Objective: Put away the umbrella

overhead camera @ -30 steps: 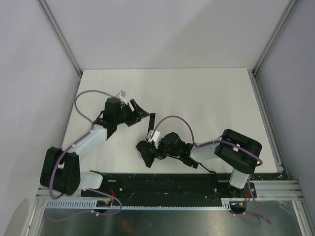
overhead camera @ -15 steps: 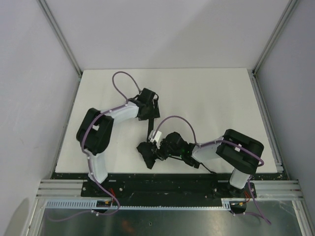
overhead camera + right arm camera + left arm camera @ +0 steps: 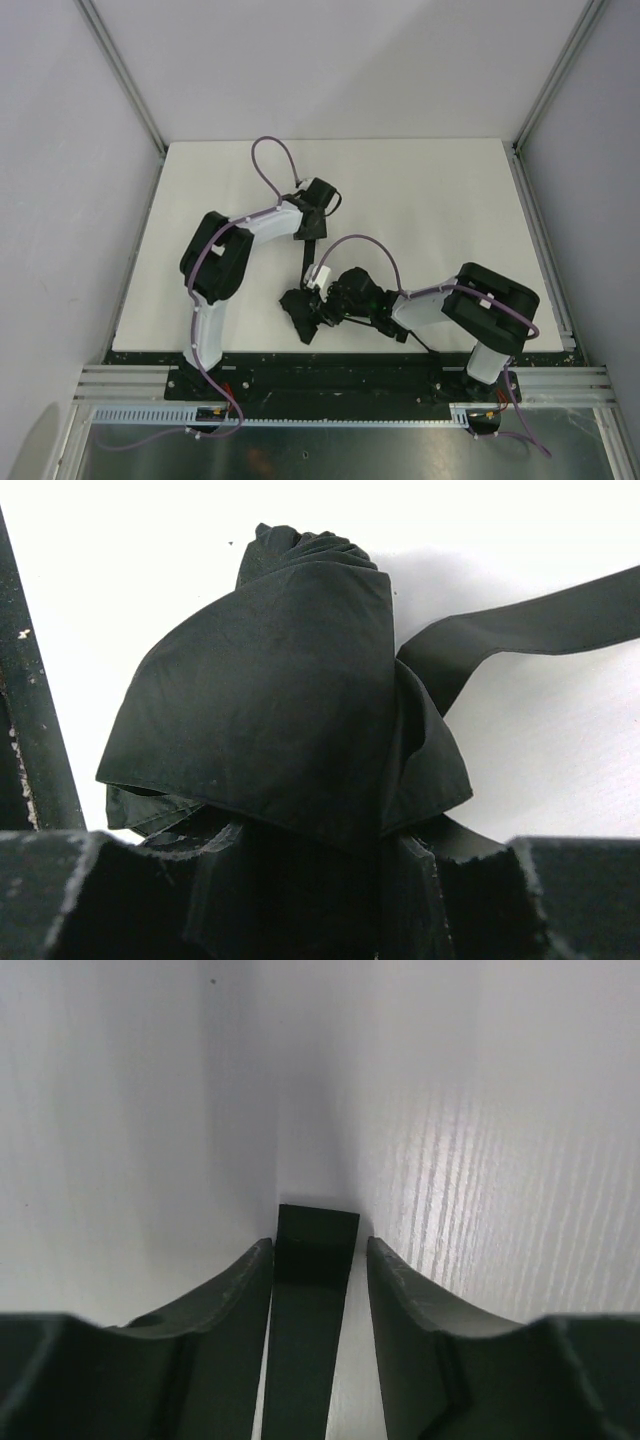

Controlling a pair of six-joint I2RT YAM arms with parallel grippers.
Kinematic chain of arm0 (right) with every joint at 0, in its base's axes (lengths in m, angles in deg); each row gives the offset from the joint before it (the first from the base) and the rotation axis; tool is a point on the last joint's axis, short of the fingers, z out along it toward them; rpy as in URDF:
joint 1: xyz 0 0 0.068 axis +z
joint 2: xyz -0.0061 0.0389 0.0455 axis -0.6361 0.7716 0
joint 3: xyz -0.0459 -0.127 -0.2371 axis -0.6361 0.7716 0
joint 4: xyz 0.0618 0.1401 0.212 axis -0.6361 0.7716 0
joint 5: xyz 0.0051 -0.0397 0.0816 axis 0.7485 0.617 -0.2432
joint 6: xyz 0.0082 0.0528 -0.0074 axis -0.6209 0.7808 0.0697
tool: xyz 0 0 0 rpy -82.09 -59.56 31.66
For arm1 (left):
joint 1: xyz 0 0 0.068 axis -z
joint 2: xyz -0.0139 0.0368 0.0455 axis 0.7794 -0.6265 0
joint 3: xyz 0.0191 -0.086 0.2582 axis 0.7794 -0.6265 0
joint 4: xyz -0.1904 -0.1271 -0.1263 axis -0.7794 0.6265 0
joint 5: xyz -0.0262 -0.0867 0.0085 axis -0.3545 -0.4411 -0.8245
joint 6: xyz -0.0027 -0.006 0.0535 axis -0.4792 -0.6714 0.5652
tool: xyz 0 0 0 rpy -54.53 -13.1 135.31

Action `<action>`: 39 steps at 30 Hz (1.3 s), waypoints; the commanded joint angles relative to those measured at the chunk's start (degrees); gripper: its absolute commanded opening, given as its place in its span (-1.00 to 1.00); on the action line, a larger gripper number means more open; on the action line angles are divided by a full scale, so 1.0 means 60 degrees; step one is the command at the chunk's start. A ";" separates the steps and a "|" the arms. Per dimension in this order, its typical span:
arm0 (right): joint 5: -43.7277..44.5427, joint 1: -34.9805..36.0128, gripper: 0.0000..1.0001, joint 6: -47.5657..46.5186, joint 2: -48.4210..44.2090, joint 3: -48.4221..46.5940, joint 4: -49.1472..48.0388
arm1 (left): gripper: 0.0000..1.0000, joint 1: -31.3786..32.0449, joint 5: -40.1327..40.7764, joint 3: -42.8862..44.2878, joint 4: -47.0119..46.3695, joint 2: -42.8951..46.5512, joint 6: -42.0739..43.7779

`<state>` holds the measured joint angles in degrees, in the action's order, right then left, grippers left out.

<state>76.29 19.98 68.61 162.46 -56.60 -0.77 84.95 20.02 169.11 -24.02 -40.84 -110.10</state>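
Top external view puts the umbrella near the front edge of the table, about midway between the arm bases, bunched into a small black bundle. Its strap lies flat on the table, running from the bundle toward the far side.

The right gripper is clamped on the bundle: in the right wrist view, crumpled fabric fills the space between its fingers. The left gripper sits at the strap's far end with its fingers apart, one on each side. One finger looks to touch the strap's edge and a sliver of table shows on the other side, so nothing is pinched yet.

The umbrella looks light. Its fabric is soft and limp, and it will likely sag and unroll unless held. The strap is thin and floppy, so a pinch near its free end, flat across its width, should hold it. The bundle is best gripped across its thick middle.

Shaft and handle show to the right of the right gripper; the ribs are not visible, hidden by folds or by the gripper. From above, black on black makes the bundle and fingers hard to tell apart. A dark bar at the left edge of the right wrist view may be umbrella or rig; I cannot tell. No fastener on the strap's end can be made out.
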 commanded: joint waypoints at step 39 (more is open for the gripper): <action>-0.0617 -0.1526 -1.00 0.2665 0.0568 -0.0583 0.1527 | -1.00 0.0273 -0.3085 -0.7227 -0.1932 1.1364 -0.1998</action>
<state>69.89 11.55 82.14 163.07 -57.52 0.42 85.47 2.27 128.50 -31.67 21.43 -119.89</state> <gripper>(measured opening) 0.395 0.004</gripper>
